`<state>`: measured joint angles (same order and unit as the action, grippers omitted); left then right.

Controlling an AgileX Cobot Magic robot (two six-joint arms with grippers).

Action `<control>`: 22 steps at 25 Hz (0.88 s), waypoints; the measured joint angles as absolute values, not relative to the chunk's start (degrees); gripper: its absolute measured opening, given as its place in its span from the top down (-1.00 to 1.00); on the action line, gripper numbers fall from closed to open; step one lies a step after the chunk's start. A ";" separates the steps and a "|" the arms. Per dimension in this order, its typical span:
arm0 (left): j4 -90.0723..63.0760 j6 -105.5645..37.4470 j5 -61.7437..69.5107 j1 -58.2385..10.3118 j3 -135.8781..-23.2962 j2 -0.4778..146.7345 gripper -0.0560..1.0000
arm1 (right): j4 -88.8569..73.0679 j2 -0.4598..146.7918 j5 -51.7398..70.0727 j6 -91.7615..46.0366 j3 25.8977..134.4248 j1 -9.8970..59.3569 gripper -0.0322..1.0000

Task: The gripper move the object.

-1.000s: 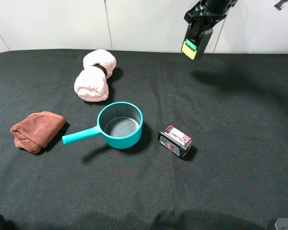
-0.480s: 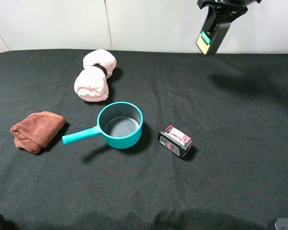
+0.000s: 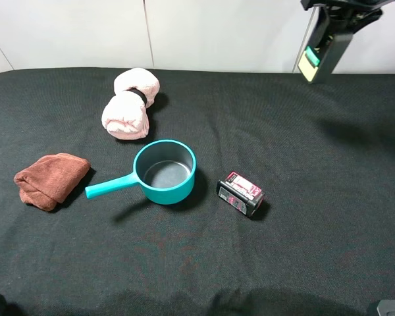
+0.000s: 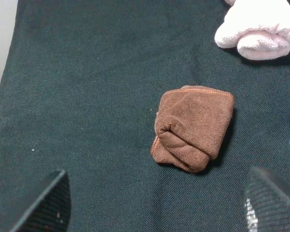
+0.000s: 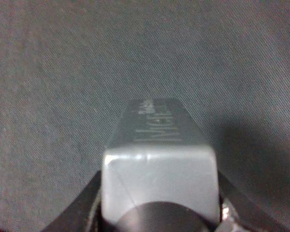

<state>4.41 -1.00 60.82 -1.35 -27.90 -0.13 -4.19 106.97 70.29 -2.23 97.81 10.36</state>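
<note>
The small dark grey pump bottle with a lime-green label hangs in the air above the far right edge of the black cloth-covered desk. It is tilted, with the labelled end lowest, and shows against the pale wall. The right gripper, a black two-fingered claw, has its jaws closed on the bottle's upper part.

From the right wrist camera the bottle looks like a flat-sided grey block with a round black top nearest the lens. Raised lettering runs along one face but is too blurred to read. No writing can be made out on the green label either.

The nearest thing on the desk is a small black-and-pink box, well apart from the bottle and toward the middle. Just beyond the box is a teal saucepan with a long handle. A rolled pink towel and a folded brown cloth lie further left.

The left gripper points toward the brown cloth from off to the side with its jaws wide apart and holding nothing.
</note>
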 joint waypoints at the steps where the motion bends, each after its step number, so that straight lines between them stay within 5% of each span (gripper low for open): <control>1: 4.41 -1.00 60.82 -1.35 -27.90 -0.13 -0.56 | -3.92 105.75 70.29 -2.03 96.53 10.29 0.35; 22: 4.41 -1.00 60.82 -1.35 -27.90 -0.13 -0.56 | -6.28 83.98 70.34 -1.90 74.45 9.84 0.35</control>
